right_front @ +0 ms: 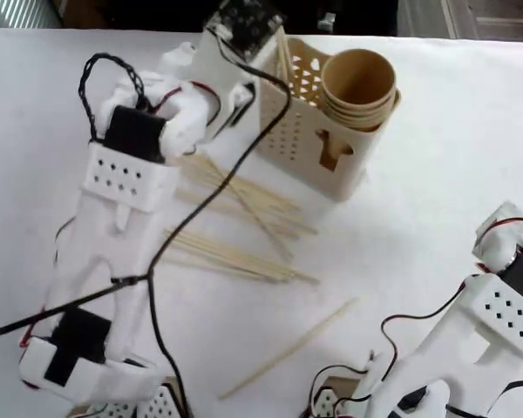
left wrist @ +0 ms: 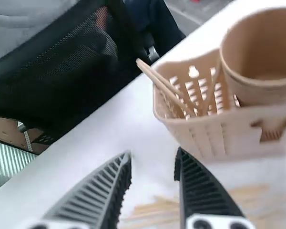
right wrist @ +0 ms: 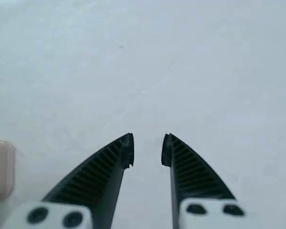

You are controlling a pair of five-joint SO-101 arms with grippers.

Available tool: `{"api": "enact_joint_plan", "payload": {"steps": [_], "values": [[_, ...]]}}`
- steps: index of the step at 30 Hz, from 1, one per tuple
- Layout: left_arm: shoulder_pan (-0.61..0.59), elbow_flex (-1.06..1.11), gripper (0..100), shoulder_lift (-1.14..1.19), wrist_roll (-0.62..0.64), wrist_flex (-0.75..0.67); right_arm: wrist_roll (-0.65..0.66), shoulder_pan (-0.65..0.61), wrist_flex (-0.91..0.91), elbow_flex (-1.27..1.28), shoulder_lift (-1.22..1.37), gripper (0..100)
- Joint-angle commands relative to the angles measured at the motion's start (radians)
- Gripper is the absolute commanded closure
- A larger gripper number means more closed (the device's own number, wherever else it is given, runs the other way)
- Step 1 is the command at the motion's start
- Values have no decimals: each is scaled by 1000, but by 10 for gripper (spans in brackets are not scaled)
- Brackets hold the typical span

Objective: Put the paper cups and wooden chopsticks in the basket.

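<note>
Left hand [left wrist: 152, 160] hangs open and empty near the basket [right_front: 301, 131], over loose wooden chopsticks [right_front: 235, 255] on the bench [right_front: 436, 218], probably lined up for a pick. Paper cups [right_front: 359, 83] sit stacked inside the basket. Right hand [right wrist: 147, 143] is open and empty, over bare bench.

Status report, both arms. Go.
Left gripper open, empty, near basket. Right gripper open, empty. Cups in basket; most chopsticks loose on table. Cable crosses over them.
</note>
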Motion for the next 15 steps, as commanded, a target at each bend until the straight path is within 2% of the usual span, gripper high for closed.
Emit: {"api": "enact_joint_plan", "payload": {"steps": [1, 5, 8, 12, 15], "values": [[5, -44, 839, -54, -103, 101, -2, -19, -16, -6, -13, 892], [56, -44, 839, -56, -235, 272, -2, -39, -15, 0, -13, 892], [81, -43, 843, -58, -262, 368, -2, -38, -18, 3, -13, 891], [85, -31, 854, -53, -269, 445, 0, -38, -18, 5, -13, 891], [104, 43, 857, -61, -324, 462, 0, -36, -19, 5, -13, 891]]}}
